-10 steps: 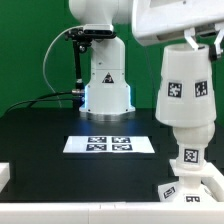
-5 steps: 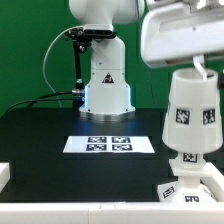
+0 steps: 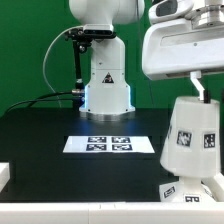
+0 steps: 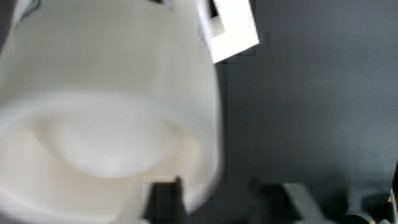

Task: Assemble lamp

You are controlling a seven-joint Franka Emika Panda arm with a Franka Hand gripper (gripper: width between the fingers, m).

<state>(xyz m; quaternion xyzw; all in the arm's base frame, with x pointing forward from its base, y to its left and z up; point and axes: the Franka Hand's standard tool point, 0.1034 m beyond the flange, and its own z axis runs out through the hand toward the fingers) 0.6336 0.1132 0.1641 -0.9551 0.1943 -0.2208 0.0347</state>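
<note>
One tapered, matte white shade (image 3: 192, 138) rests tilted on the base, its rim between the opening fingers.

The robot's glossy white base (image 3: 107, 78) carried a triangular warning sticker; black cables trailed from its right side.

Low frontal exterior; close wrist overhead

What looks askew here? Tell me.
The shade leans: its top tips toward the exterior view's right over the base instead of standing upright. The gripper is at its rim. Nothing looks spilled or broken.
</note>
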